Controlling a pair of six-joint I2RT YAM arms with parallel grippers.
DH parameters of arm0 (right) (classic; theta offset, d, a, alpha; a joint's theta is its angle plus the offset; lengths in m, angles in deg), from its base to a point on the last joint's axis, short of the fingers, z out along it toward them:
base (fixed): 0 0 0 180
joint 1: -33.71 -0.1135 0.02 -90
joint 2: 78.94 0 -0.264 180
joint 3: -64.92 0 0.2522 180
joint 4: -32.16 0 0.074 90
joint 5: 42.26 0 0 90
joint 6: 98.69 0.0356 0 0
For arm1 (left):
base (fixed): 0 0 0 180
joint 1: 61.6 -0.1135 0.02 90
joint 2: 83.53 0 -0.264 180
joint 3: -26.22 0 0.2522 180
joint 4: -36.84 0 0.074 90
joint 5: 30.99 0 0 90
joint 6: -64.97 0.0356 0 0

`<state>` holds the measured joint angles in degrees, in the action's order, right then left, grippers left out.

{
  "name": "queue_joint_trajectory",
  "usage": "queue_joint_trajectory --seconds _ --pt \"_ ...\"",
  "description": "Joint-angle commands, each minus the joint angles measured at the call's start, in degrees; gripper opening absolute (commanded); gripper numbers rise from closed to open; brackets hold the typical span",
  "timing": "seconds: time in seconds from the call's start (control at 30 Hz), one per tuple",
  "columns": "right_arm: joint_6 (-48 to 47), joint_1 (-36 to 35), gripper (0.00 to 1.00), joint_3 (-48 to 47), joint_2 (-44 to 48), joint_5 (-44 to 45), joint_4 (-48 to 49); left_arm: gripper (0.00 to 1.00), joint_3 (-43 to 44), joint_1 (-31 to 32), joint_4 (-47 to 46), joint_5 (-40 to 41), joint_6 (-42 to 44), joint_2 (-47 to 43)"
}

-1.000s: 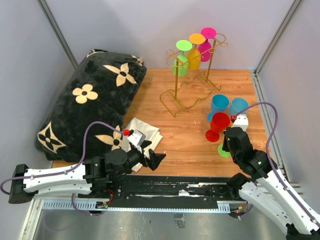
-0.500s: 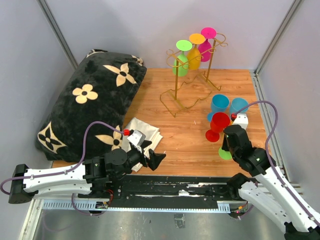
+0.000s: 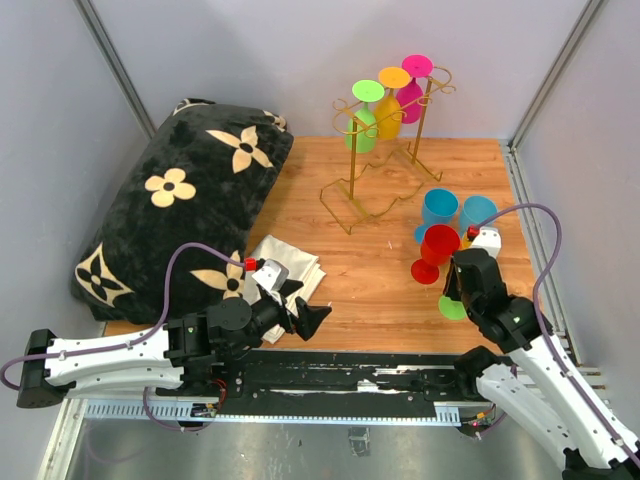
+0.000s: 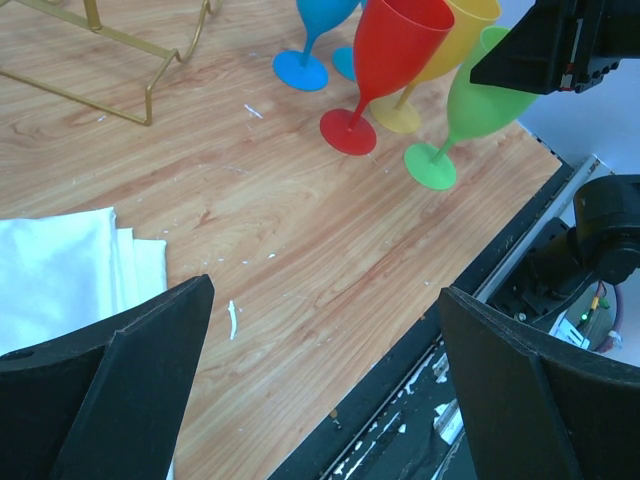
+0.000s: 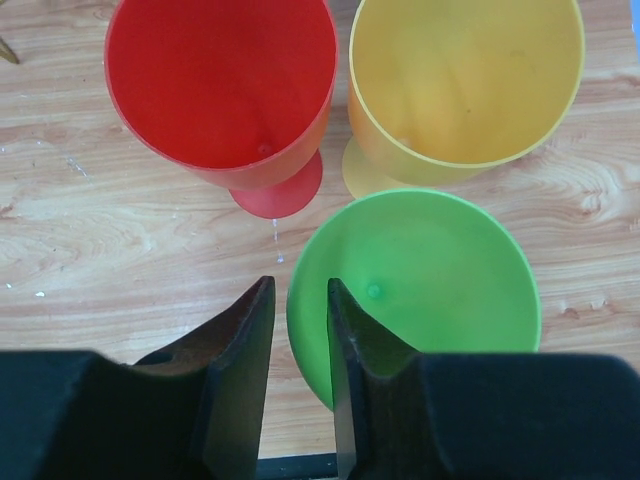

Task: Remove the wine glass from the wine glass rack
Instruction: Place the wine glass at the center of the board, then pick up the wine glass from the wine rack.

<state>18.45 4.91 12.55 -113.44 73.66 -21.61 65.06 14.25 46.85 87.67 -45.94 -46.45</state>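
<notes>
As our right pincer (image 5: 300,290) has just slackened around its rim, the green glass (image 5: 430,290) stands on the surface (image 3: 380,290) | rack (image 3: 351,185) behind carries three glasses (image 3: 387,112) | left pincer (image 4: 325,290) gapes idle | we judge this one delivered.

8 wine glasses (image 3: 440,243), 1 rack (image 3: 351,182), 1 pillow (image 3: 180,210), 1 folded cloth (image 3: 290,262), 2 arms (image 3: 110,360).

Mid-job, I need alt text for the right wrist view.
The right gripper straddles the near rim of an upright green glass, jaws slightly parted. A red glass and a yellow glass stand beyond it on the wooden table.
</notes>
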Motion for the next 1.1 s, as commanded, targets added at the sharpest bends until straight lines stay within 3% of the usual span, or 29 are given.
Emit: queue_joint_trajectory --seconds 0.0,0.23,0.57,0.87,1.07 --pt "-0.9 0.7 0.29 -0.5 1.6 0.6 1.3 1.00 0.2 -0.3 -1.7 1.4 -0.4 -0.7" --pt "-3.5 0.7 0.35 -4.1 2.6 0.2 1.5 1.00 0.8 -0.3 -2.2 1.2 0.3 0.5" --pt "-8.0 0.7 0.68 -8.6 3.6 -9.9 8.4 1.00 8.1 -8.9 -3.1 -8.5 2.3 10.1" --pt "-7.5 0.7 0.76 -11.9 -0.5 -14.5 10.6 1.00 17.1 -23.8 -4.7 -22.3 2.4 17.2" --pt "-6.2 0.7 0.78 -10.3 1.3 -18.0 10.8 1.00 31.5 -39.0 -2.9 -35.5 -3.0 27.4"
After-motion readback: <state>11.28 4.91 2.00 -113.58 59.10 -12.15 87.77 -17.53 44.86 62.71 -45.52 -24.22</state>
